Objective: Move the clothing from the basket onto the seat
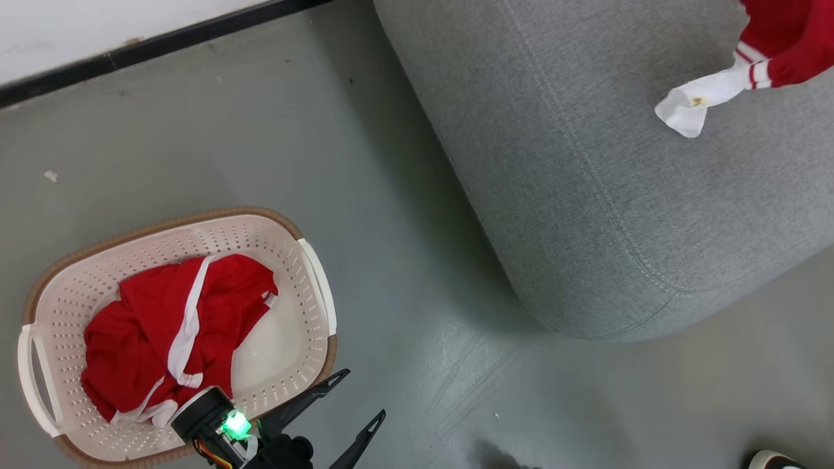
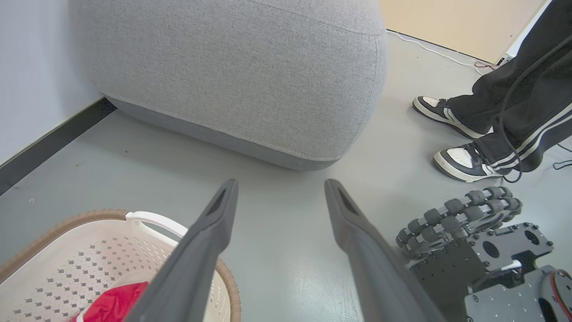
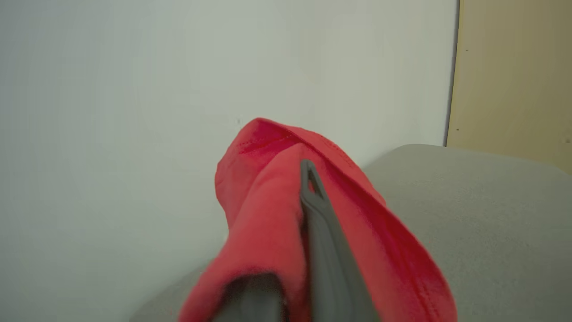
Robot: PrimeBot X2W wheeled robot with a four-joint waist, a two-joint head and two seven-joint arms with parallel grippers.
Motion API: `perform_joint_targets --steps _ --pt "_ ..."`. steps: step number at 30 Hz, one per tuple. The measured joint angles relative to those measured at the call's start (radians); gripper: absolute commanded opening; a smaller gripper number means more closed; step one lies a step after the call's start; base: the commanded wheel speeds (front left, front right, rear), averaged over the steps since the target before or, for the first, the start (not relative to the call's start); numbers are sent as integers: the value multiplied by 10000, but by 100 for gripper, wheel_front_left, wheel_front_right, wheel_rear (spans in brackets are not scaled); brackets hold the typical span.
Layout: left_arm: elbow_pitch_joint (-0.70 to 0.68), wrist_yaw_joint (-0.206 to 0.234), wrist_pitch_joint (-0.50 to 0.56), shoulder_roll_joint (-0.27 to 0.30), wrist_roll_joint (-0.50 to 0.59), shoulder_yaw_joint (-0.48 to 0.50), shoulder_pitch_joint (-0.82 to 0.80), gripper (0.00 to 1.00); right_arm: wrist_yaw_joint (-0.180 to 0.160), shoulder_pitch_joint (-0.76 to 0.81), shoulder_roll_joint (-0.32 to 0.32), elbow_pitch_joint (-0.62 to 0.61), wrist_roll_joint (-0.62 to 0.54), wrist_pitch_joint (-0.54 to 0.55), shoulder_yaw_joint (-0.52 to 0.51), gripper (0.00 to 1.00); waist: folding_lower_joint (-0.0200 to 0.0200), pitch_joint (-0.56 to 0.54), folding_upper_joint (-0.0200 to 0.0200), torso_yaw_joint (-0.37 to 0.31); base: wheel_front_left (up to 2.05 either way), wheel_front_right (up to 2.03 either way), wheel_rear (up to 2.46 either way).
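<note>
Red clothing (image 1: 172, 332) with white stripes lies crumpled in the cream basket (image 1: 306, 312) on the floor at the lower left. My left gripper (image 1: 361, 394) hovers open just right of the basket rim, its fingers (image 2: 210, 241) spread and empty. The grey seat (image 1: 619, 182) fills the upper right. A second red garment (image 1: 782, 45) with a white striped cuff hangs over the seat's top right corner. In the right wrist view my right gripper (image 3: 304, 197) is shut on this red garment (image 3: 263, 214), which drapes over its fingers, with the seat (image 3: 491, 223) below.
A person's black-and-white shoes (image 2: 460, 161) and dark trousers stand on the grey floor right of the seat. My wheeled base (image 2: 473, 241) sits at the lower right of the left wrist view. A white wall with a dark skirting (image 1: 130, 52) runs behind.
</note>
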Motion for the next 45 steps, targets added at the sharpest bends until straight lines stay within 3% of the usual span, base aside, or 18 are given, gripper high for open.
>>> perform_joint_targets --steps 6,22,23,24,25,36,45 --pt "-109 0 0 125 48 69 -15 100 0 -2 -19 853 -518 -2 -723 0 0 388 0 145 0 0 0" --pt "-219 0 0 349 125 176 -364 100 4 -469 6 2412 -1511 0 -1404 0 0 1091 0 419 0 0 0" --pt "-219 0 0 349 125 171 -416 100 6 -503 2 2512 -1578 0 -1484 22 0 1120 0 430 0 0 0" --pt "-221 0 -2 351 127 167 -453 100 6 -523 -12 2568 -1661 0 -1551 65 0 1147 0 441 0 0 0" --pt "-221 0 0 353 127 161 -481 100 6 -545 -46 2612 -1770 0 -1611 100 0 1173 0 452 0 0 0" --pt "-205 0 0 339 127 105 -610 100 6 -608 -140 3427 -2895 50 -1678 100 0 1159 0 487 0 0 0" --pt "-151 0 0 268 119 29 -611 100 8 -583 -355 4211 -4011 1172 -1147 100 0 973 0 488 0 0 0"
